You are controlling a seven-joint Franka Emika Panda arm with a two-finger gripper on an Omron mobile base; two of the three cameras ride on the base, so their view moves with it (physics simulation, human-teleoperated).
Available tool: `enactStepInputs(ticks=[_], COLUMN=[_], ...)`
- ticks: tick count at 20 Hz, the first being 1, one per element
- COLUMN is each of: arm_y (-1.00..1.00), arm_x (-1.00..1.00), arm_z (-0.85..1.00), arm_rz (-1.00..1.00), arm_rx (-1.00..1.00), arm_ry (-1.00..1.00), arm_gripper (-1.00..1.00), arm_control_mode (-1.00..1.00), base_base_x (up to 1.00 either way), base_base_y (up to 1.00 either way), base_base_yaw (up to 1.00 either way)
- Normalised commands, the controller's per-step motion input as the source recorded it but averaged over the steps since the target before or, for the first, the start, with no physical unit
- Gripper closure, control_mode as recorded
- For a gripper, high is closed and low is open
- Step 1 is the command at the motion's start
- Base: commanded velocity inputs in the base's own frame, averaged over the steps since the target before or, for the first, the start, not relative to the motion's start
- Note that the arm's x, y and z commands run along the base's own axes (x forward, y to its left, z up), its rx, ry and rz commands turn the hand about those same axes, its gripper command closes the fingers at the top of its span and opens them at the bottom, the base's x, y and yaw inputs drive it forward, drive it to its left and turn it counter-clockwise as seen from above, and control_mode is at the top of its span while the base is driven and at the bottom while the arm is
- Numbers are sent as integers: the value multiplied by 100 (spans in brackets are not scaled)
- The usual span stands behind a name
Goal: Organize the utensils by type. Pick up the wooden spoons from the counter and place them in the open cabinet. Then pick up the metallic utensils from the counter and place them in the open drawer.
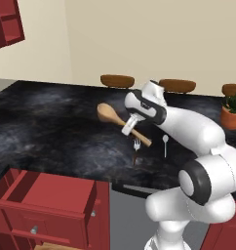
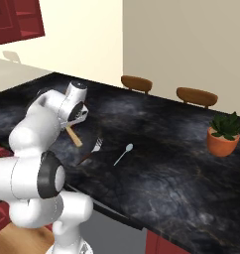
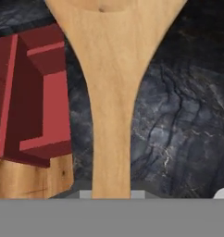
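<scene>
Squeezing the wooden spoon (image 1: pixel 111 115) tight in the gripper (image 1: pixel 130 125), up off the counter (image 1: pixel 51 127), for putting in the cabinet (image 1: pixel 5 22) first

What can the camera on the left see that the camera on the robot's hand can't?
The left base view alone shows the fork and the small spoon lying on the counter, the potted plant, and the gripper shut on the wooden spoon, lifted above the counter.

The hand view alone shows the spoon's neck and handle up close.

Both show the wooden spoon, the black counter, the red drawer and a strip of wooden floor beneath it.
</scene>
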Motion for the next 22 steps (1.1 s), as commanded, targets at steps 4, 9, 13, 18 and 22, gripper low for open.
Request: enactStepInputs(ticks=[4, 9, 13, 18, 22], arm_y=[-15, -21, -18, -5, -3], arm_x=[-74, -80, -68, -64, -27], arm_z=[28, 22, 8, 0, -5], arm_rz=[51, 21, -1, -3, 0], arm_rx=[-20, -13, -1, 0, 0], arm_ry=[0, -3, -1, -12, 0], arm_gripper=[100, 100, 100, 100, 100], arm_control_mode=[-100, -100, -100, -100, -100], base_base_x=[0, 0, 0, 0, 0], base_base_y=[0, 0, 0, 0, 0], base_base_yaw=[0, 0, 0, 0, 0])
